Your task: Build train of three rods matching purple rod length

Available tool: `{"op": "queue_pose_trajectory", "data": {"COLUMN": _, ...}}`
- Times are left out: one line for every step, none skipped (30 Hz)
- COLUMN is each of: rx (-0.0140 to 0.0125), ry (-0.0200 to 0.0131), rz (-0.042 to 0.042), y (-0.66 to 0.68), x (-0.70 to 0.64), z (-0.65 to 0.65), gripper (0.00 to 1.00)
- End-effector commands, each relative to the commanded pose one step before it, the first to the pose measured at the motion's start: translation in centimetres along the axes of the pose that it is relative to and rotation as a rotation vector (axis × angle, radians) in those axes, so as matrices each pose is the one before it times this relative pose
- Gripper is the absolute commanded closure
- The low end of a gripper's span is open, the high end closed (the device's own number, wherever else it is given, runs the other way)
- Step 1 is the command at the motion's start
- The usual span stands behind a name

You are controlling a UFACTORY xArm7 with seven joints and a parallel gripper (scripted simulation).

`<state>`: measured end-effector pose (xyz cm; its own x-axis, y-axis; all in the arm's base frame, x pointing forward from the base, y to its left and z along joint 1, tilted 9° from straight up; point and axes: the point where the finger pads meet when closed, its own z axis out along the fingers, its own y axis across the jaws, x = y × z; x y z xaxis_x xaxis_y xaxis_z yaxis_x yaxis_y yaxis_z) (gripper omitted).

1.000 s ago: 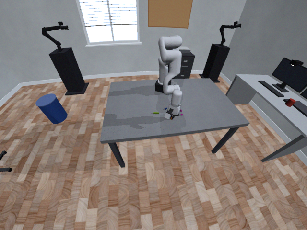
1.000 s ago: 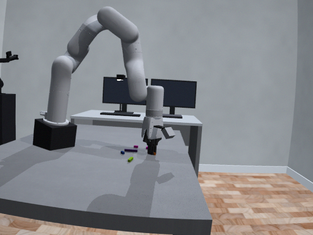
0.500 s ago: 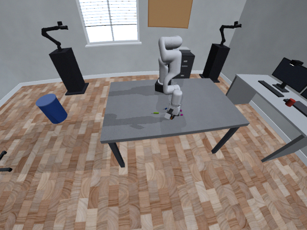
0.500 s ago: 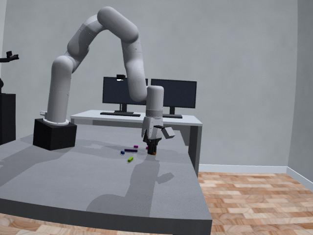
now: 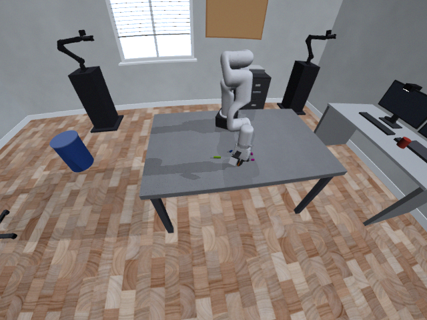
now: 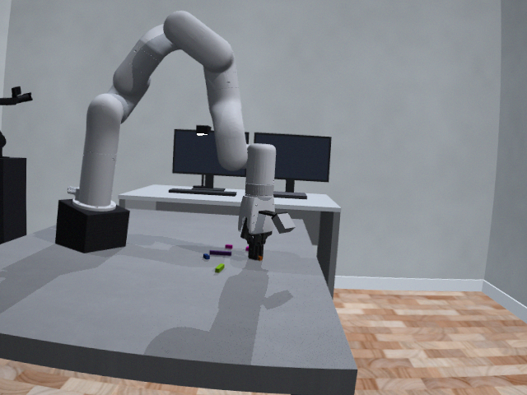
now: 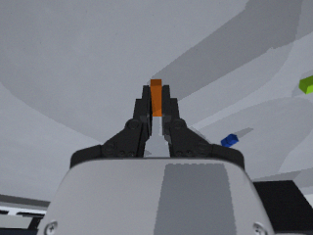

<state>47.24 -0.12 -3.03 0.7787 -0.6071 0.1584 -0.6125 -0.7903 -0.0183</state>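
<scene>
The fingers pinch nearly shut on the orange rod (image 7: 156,97), low over the table (image 6: 128,314), likely for the train.

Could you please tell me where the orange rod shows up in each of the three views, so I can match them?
Top: the orange rod peeks out under the gripper, right of the lime rod.
Exterior: a small orange tip below the black fingers, right of the purple rod.
Wrist: upright at centre, clamped between the fingers.
Shared landmark: the lime rod, in all three views.
</scene>
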Motion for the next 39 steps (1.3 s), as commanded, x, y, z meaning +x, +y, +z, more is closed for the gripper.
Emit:
{"op": "queue_pose_trajectory", "data": {"rx": 0.00297, "ry": 0.00303, "rz": 0.00006, "y": -0.120, "x": 0.129, "z": -0.866, "gripper": 0.96}}
{"op": "queue_pose_trajectory", "data": {"rx": 0.00000, "ry": 0.00000, "rz": 0.00000, "y": 0.000, "x": 0.000, "z": -0.474, "gripper": 0.96}}
{"op": "queue_pose_trajectory", "data": {"rx": -0.00001, "ry": 0.00000, "rz": -0.00001, "y": 0.001, "x": -0.001, "z": -0.579, "gripper": 0.96}}
{"op": "queue_pose_trajectory", "data": {"rx": 0.00002, "ry": 0.00000, "rz": 0.00001, "y": -0.001, "x": 0.001, "z": -0.667, "gripper": 0.96}}
{"op": "queue_pose_trajectory", "data": {"rx": -0.00001, "ry": 0.00000, "rz": -0.00001, "y": 0.000, "x": 0.000, "z": -0.733, "gripper": 0.96}}
{"op": "queue_pose_trajectory", "data": {"rx": 0.00001, "ry": 0.00000, "rz": 0.00001, "y": 0.000, "x": 0.001, "z": -0.775, "gripper": 0.96}}
{"op": "queue_pose_trajectory", "data": {"rx": -0.00002, "ry": 0.00000, "rz": -0.00001, "y": 0.001, "x": -0.001, "z": -0.792, "gripper": 0.96}}
{"op": "queue_pose_trajectory", "data": {"rx": 0.00001, "ry": 0.00000, "rz": 0.00001, "y": 0.000, "x": 0.000, "z": -0.786, "gripper": 0.96}}
{"op": "queue_pose_trajectory", "data": {"rx": 0.00001, "ry": 0.00000, "rz": 0.00001, "y": 0.000, "x": 0.001, "z": -0.757, "gripper": 0.96}}
{"op": "queue_pose_trajectory", "data": {"rx": -0.00002, "ry": -0.00001, "rz": -0.00001, "y": 0.000, "x": -0.001, "z": -0.709, "gripper": 0.96}}
{"op": "queue_pose_trajectory", "data": {"rx": 0.00001, "ry": 0.00000, "rz": 0.00001, "y": 0.000, "x": 0.000, "z": -0.646, "gripper": 0.96}}
{"op": "queue_pose_trajectory", "data": {"rx": 0.00001, "ry": 0.00001, "rz": 0.00001, "y": 0.000, "x": 0.001, "z": -0.571, "gripper": 0.96}}
{"op": "queue_pose_trajectory", "data": {"rx": 0.00000, "ry": 0.00000, "rz": 0.00000, "y": 0.000, "x": 0.000, "z": -0.488, "gripper": 0.96}}
{"op": "queue_pose_trajectory", "data": {"rx": 0.00000, "ry": 0.00000, "rz": 0.00000, "y": 0.000, "x": 0.000, "z": 0.000, "gripper": 0.96}}
{"op": "queue_pose_trajectory", "data": {"rx": 0.00000, "ry": 0.00000, "rz": 0.00000, "y": 0.000, "x": 0.000, "z": 0.000, "gripper": 0.96}}
{"op": "queue_pose_trajectory", "data": {"rx": -0.00001, "ry": 0.00000, "rz": 0.00000, "y": 0.000, "x": 0.000, "z": -0.401, "gripper": 0.96}}
{"op": "queue_pose_trajectory", "data": {"rx": -0.00002, "ry": -0.00001, "rz": -0.00002, "y": 0.000, "x": -0.001, "z": -0.313, "gripper": 0.96}}
{"op": "queue_pose_trajectory", "data": {"rx": 0.00003, "ry": 0.00002, "rz": 0.00002, "y": -0.001, "x": 0.002, "z": -0.229, "gripper": 0.96}}
{"op": "queue_pose_trajectory", "data": {"rx": -0.00001, "ry": 0.00000, "rz": -0.00001, "y": 0.000, "x": 0.000, "z": -0.151, "gripper": 0.96}}
{"op": "queue_pose_trajectory", "data": {"rx": -0.00002, "ry": -0.00001, "rz": -0.00001, "y": 0.000, "x": -0.001, "z": -0.084, "gripper": 0.96}}
{"op": "queue_pose_trajectory", "data": {"rx": -0.00001, "ry": -0.00001, "rz": -0.00001, "y": 0.000, "x": -0.001, "z": -0.034, "gripper": 0.96}}
{"op": "queue_pose_trajectory", "data": {"rx": 0.00000, "ry": 0.00000, "rz": 0.00000, "y": 0.000, "x": 0.000, "z": -0.005, "gripper": 0.96}}
{"op": "queue_pose_trajectory", "data": {"rx": 0.00000, "ry": 0.00000, "rz": 0.00000, "y": 0.000, "x": 0.000, "z": 0.000, "gripper": 0.96}}
{"op": "queue_pose_trajectory", "data": {"rx": 0.00000, "ry": 0.00000, "rz": 0.00000, "y": 0.000, "x": 0.000, "z": 0.000, "gripper": 0.96}}
{"op": "queue_pose_trajectory", "data": {"rx": 0.00000, "ry": 0.00000, "rz": 0.00000, "y": 0.000, "x": 0.000, "z": 0.000, "gripper": 0.96}}
{"op": "queue_pose_trajectory", "data": {"rx": 0.00000, "ry": 0.00000, "rz": 0.00000, "y": 0.000, "x": 0.000, "z": 0.000, "gripper": 0.96}}
{"op": "queue_pose_trajectory", "data": {"rx": 0.00000, "ry": 0.00000, "rz": 0.00000, "y": 0.000, "x": 0.000, "z": 0.000, "gripper": 0.96}}
{"op": "queue_pose_trajectory", "data": {"rx": 0.00000, "ry": 0.00000, "rz": 0.00000, "y": 0.000, "x": 0.000, "z": 0.000, "gripper": 0.96}}
{"op": "queue_pose_trajectory", "data": {"rx": -0.00001, "ry": -0.00024, "rz": 0.00025, "y": 0.009, "x": -0.012, "z": -0.001, "gripper": 0.96}}
{"op": "queue_pose_trajectory", "data": {"rx": -0.00003, "ry": -0.00154, "rz": 0.00162, "y": 0.056, "x": -0.076, "z": -0.004, "gripper": 0.96}}
{"op": "queue_pose_trajectory", "data": {"rx": 0.00000, "ry": 0.00000, "rz": 0.00000, "y": 0.000, "x": 0.000, "z": 0.000, "gripper": 0.96}}
{"op": "queue_pose_trajectory", "data": {"rx": 0.00000, "ry": 0.00000, "rz": 0.00000, "y": 0.000, "x": 0.000, "z": 0.000, "gripper": 0.96}}
{"op": "queue_pose_trajectory", "data": {"rx": -0.00007, "ry": -0.00367, "rz": 0.00402, "y": 0.138, "x": -0.183, "z": -0.009, "gripper": 0.96}}
{"op": "queue_pose_trajectory", "data": {"rx": -0.00009, "ry": -0.00608, "rz": 0.00723, "y": 0.244, "x": -0.308, "z": -0.013, "gripper": 0.96}}
{"op": "queue_pose_trajectory", "data": {"rx": -0.00006, "ry": -0.00818, "rz": 0.01111, "y": 0.370, "x": -0.426, "z": -0.012, "gripper": 0.96}}
{"op": "queue_pose_trajectory", "data": {"rx": 0.00005, "ry": -0.00945, "rz": 0.01553, "y": 0.508, "x": -0.515, "z": -0.003, "gripper": 0.96}}
{"op": "queue_pose_trajectory", "data": {"rx": 0.00027, "ry": -0.00952, "rz": 0.02028, "y": 0.653, "x": -0.558, "z": 0.012, "gripper": 0.96}}
{"op": "queue_pose_trajectory", "data": {"rx": 0.00057, "ry": -0.00823, "rz": 0.02505, "y": 0.799, "x": -0.547, "z": 0.030, "gripper": 0.96}}
{"op": "queue_pose_trajectory", "data": {"rx": 0.00093, "ry": -0.00568, "rz": 0.02941, "y": 0.934, "x": -0.483, "z": 0.046, "gripper": 0.96}}
